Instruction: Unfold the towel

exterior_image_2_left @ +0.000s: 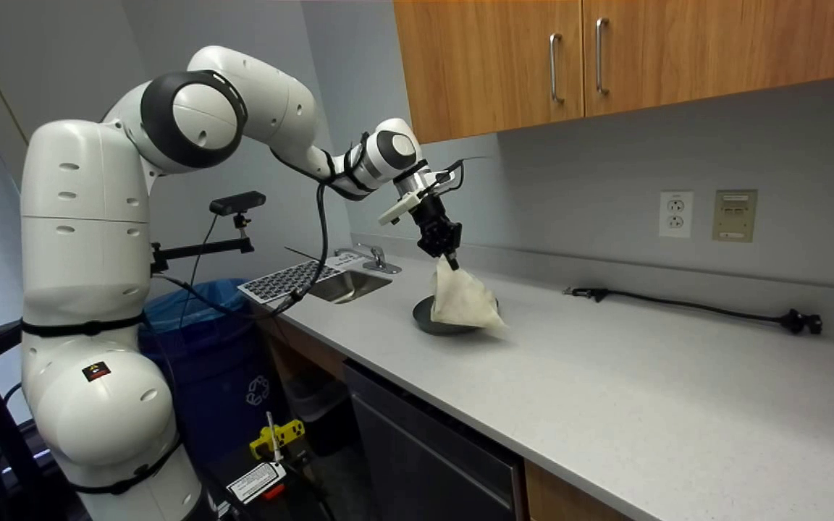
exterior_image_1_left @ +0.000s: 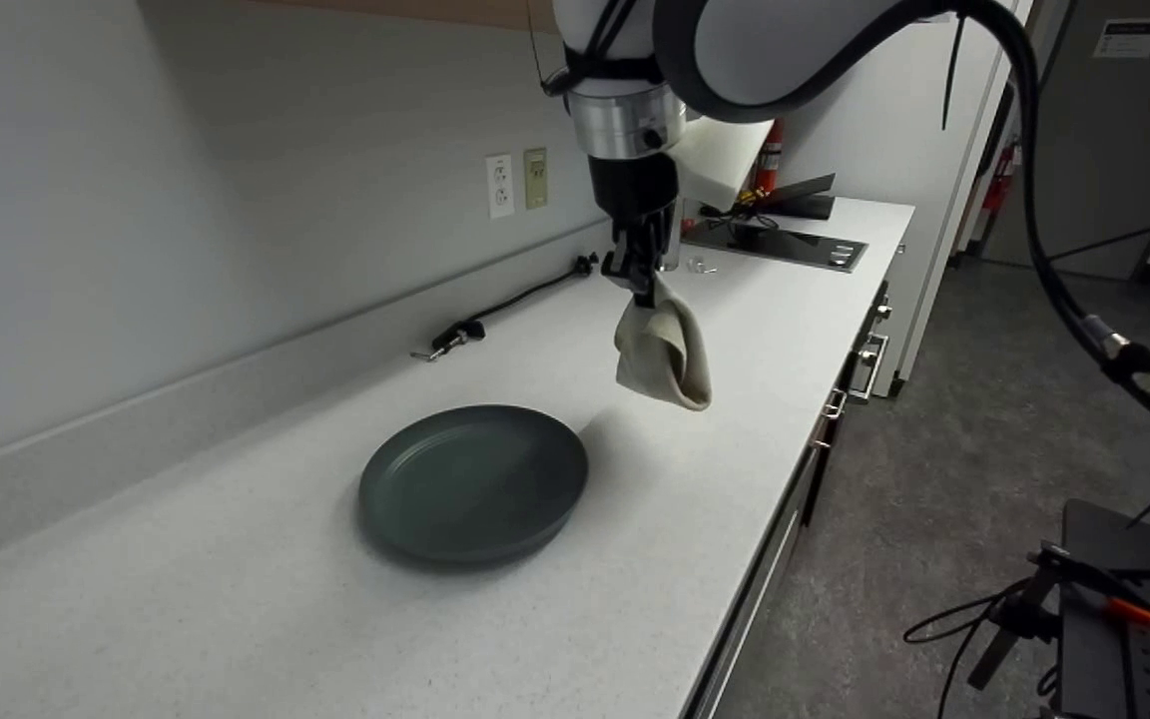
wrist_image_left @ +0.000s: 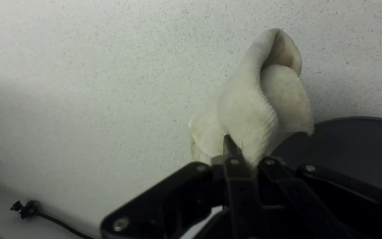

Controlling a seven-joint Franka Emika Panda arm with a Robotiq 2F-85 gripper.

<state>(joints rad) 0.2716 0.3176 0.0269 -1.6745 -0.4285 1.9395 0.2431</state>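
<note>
"Cream towel (exterior_image_1_left: 650,352), hung in the air near the dark green plate (exterior_image_1_left: 475,489); why up there?"

"To let its own weight draw the folds apart, I'd judge; the gripper (exterior_image_1_left: 645,298) pinches it at the top, and the rest droops free above the counter (exterior_image_1_left: 286,619)."

"Held by a corner?"

"Hard to say; the fingers (wrist_image_left: 238,170) cover that spot; it curls over lower down, so unfolding seems unfinished."

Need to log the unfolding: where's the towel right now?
In an exterior view, the towel hangs from the gripper over the counter, higher in the picture and to the right of the plate.
</note>
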